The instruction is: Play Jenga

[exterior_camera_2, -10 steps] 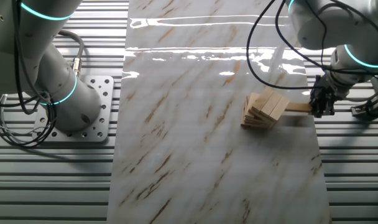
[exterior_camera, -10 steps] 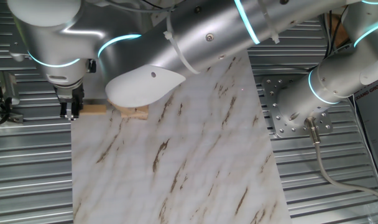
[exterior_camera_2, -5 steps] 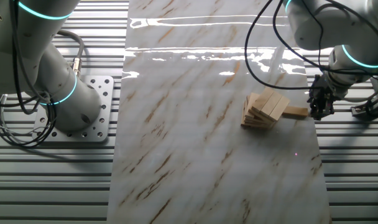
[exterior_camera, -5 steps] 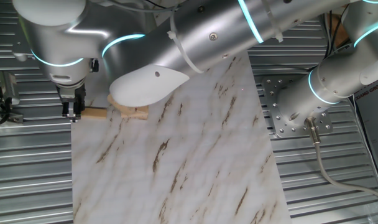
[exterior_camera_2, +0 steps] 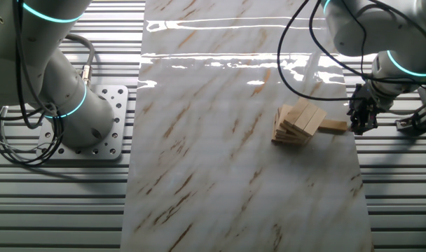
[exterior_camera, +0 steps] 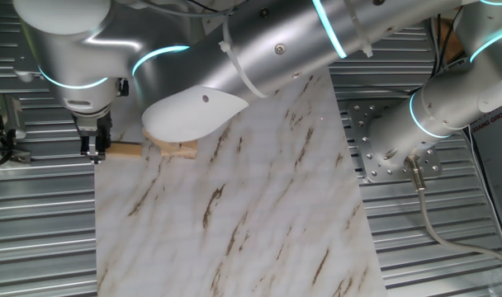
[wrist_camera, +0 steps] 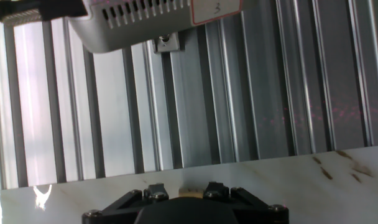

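The Jenga stack (exterior_camera_2: pixel 298 122) of pale wood blocks stands near the right edge of the marble board, its layers fanned a little askew. In the one fixed view the Jenga stack (exterior_camera: pixel 178 149) is mostly hidden under the arm's white cover. One block (exterior_camera_2: pixel 333 127) sticks out sideways from the stack's low part toward the board edge. My gripper (exterior_camera_2: pixel 359 119) is shut on that block's outer end, and the gripper (exterior_camera: pixel 94 148) and block (exterior_camera: pixel 125 149) show the same hold there. In the hand view a sliver of the block (wrist_camera: pixel 190 186) shows between the fingers of the gripper (wrist_camera: pixel 190 191).
The marble board (exterior_camera_2: pixel 234 154) lies on a ribbed metal table (exterior_camera_2: pixel 59 210). My gripper hangs just past the board's edge. An arm base (exterior_camera_2: pixel 94 119) is bolted beside the board. A white box (wrist_camera: pixel 133 18) sits on the ribs beyond the gripper.
The gripper has shifted a little, and the held block now sits slightly lower than a second ago. The arm moved slightly in the last half second.
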You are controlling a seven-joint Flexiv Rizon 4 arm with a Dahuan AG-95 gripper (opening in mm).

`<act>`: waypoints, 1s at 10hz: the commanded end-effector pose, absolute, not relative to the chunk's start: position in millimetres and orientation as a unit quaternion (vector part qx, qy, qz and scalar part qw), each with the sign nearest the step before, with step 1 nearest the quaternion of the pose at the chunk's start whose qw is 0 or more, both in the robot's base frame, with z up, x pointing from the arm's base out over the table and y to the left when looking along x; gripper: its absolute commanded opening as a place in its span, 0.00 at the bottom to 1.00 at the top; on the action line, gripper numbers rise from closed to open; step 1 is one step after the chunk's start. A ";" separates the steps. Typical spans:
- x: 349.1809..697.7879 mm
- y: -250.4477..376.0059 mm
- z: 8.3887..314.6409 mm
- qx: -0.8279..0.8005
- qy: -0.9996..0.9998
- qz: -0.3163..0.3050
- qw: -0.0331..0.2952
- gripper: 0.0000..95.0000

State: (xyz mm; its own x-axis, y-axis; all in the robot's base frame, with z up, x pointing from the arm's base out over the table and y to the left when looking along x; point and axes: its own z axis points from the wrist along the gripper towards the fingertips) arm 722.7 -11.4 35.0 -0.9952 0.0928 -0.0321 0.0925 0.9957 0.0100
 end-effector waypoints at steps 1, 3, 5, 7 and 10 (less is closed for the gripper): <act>723.2 -10.8 35.9 0.047 0.999 0.003 0.015 0.40; 726.0 -8.7 38.5 0.046 0.999 -0.001 0.012 0.40; 729.4 -5.8 42.0 0.043 0.999 -0.005 0.008 0.40; 730.9 -4.4 43.4 0.038 0.999 -0.004 0.005 0.40; 732.6 -2.8 45.4 0.041 0.999 -0.003 0.005 0.40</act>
State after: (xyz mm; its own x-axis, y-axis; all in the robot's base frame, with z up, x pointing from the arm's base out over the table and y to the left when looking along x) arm 732.1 -2.4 46.5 -0.9964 0.0835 -0.0119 0.0835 0.9965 -0.0063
